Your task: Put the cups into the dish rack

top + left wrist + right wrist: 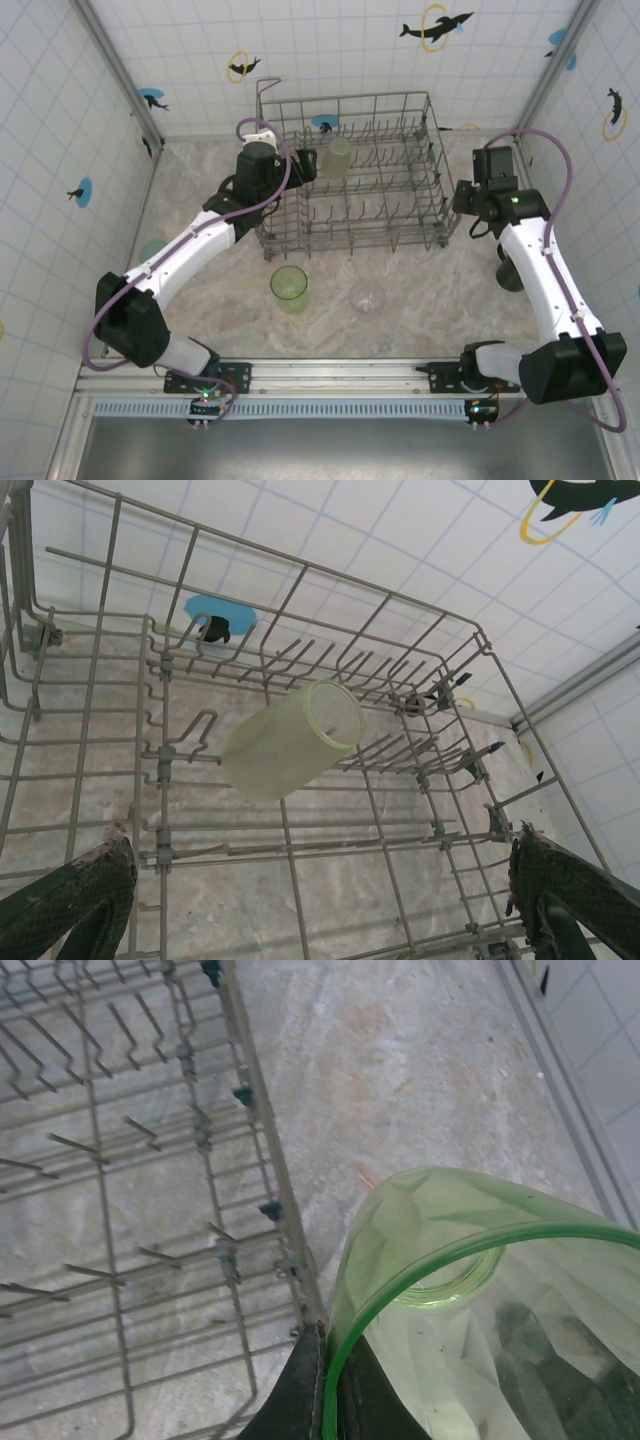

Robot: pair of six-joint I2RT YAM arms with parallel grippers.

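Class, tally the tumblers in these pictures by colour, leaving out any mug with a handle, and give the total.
Green tumbler: 2
Pale green tumbler: 1
Clear tumbler: 1
Teal tumbler: 1 (faint, by the left wall)
Total: 5

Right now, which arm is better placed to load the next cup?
Right: the right gripper holds a green cup by its rim, beside the dish rack. The left gripper hangs open and empty over the rack.

Top camera looks down from the near side; both close wrist cameras also see the dish rack [400, 240]
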